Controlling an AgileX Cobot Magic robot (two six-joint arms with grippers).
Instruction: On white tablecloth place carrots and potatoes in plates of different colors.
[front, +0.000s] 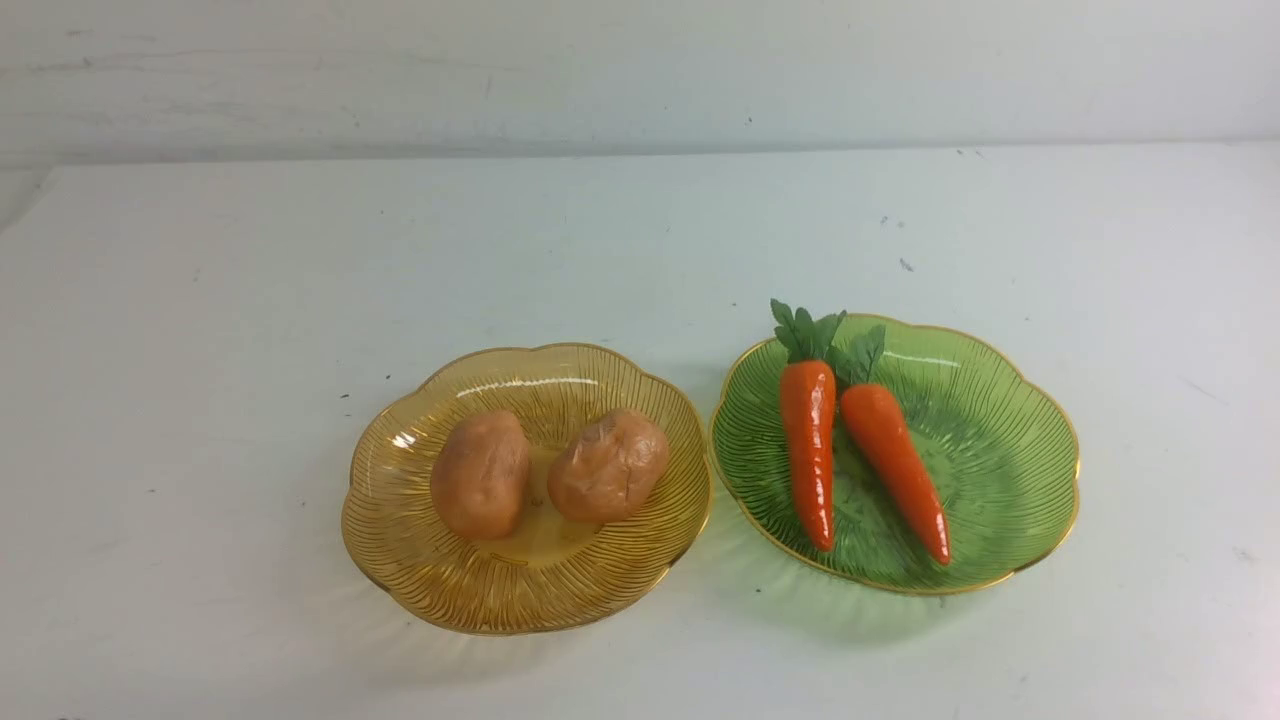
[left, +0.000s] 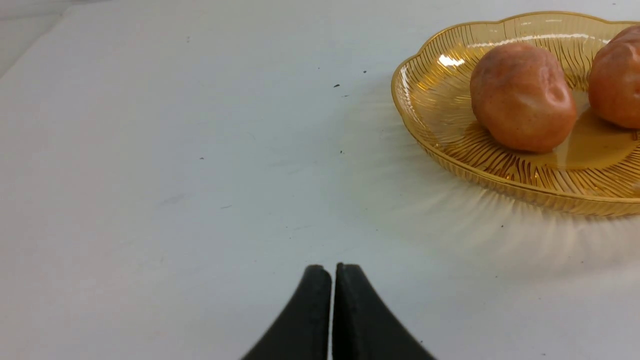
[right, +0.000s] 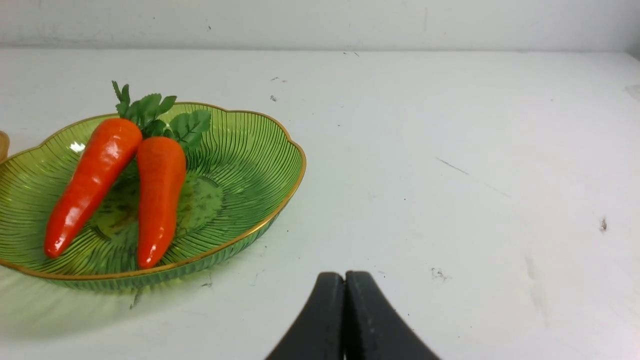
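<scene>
At lower centre, both carrots (front: 860, 450) and potatoes (front: 545, 470) sit plated; clenched empty grippers (left: 332, 270) (right: 345, 277) could nudge a rim.

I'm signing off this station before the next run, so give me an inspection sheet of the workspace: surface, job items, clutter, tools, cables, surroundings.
Surface: white tablecloth, smooth, a few dark specks.
Job's things: two potatoes in the amber plate; two carrots in the green plate, leafy tops pointing away from the robot. Plates side by side.
Clutter: nothing seen.
Grippers: left tool shut, empty, over bare cloth; right tool likewise.
Cables: nothing seen.
Surroundings: plain pale wall behind the table.
</scene>
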